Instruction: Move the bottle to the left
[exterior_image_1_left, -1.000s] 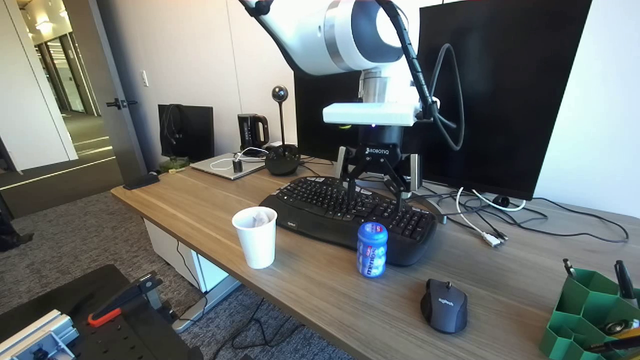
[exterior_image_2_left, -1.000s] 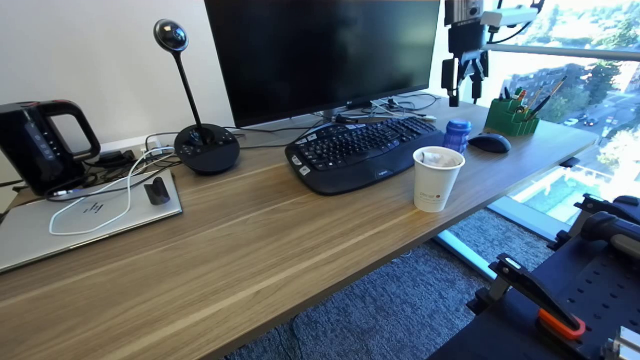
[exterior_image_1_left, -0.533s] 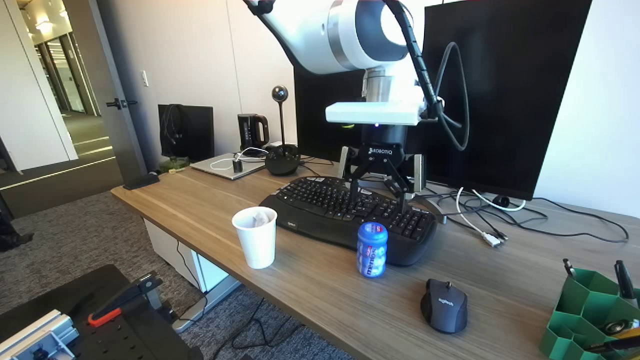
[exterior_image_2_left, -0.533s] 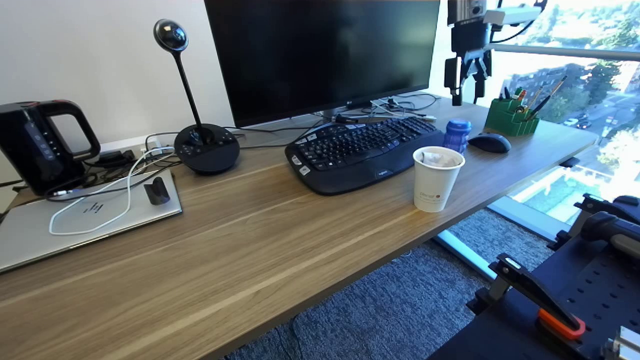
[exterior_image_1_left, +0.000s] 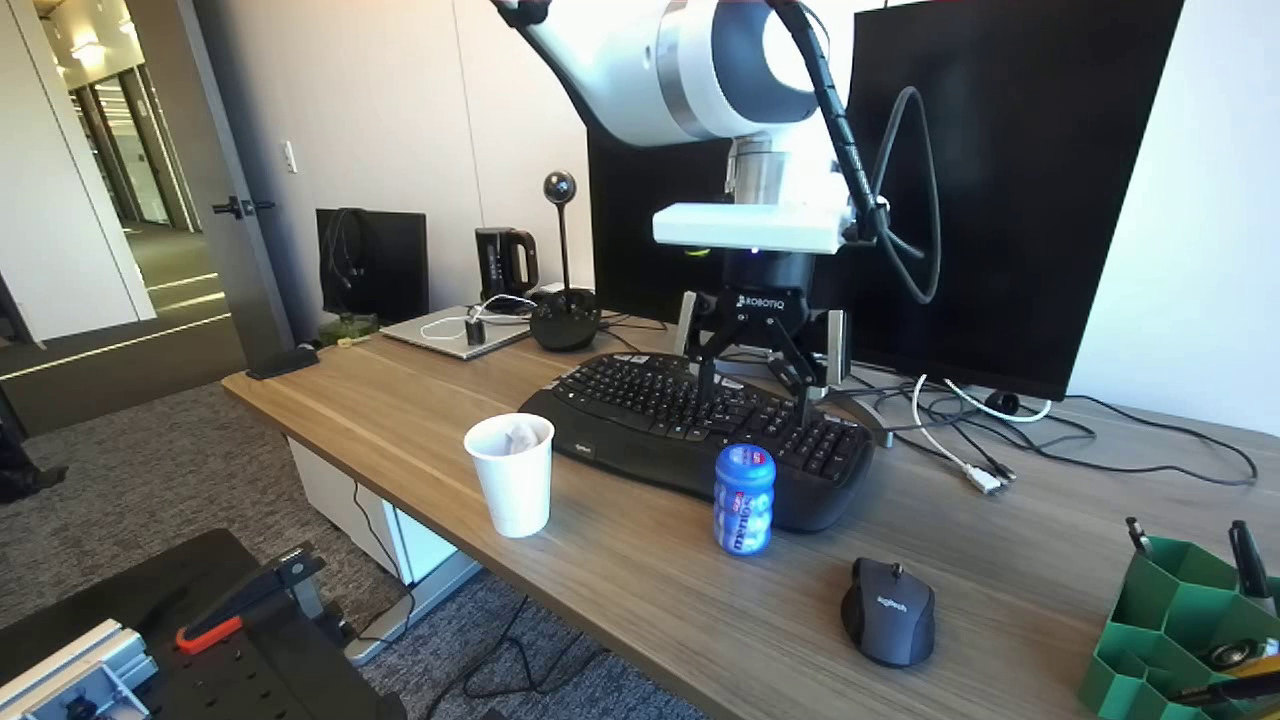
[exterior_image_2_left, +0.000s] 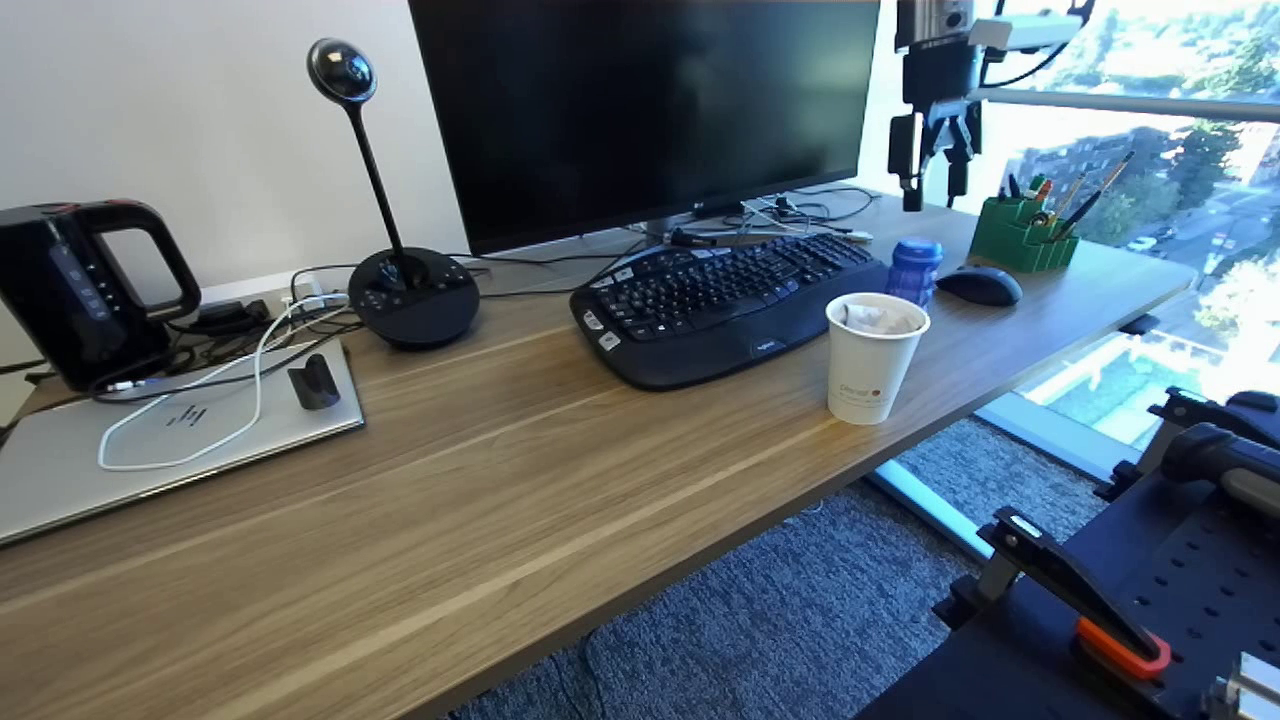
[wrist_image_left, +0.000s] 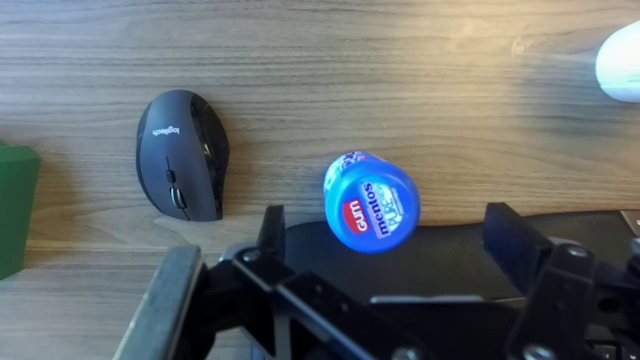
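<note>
The black two-fingered pincer (exterior_image_1_left: 753, 402) hangs in the air with its fingers spread wide; it holds nothing and, as far as I can see, touches nothing. In the wrist view, the small blue cylindrical plastic bottle (wrist_image_left: 372, 205) appears in the gap between these fingers, closer to one of them, but it is lower than both. It stands upright on the wood-grained tabletop (exterior_image_1_left: 630, 560), just beside the front edge of the black curved keyboard (exterior_image_2_left: 730, 310); whether they touch, I cannot tell. I judge that the task is only at the approach: the bottle is not yet grasped, so lowering, gripping, carrying to the left and releasing are all left to do. Farther out, the white paper cup (exterior_image_1_left: 510, 485) and the dark grey computer mouse (exterior_image_1_left: 890, 615) are on opposite sides of the bottle.
</note>
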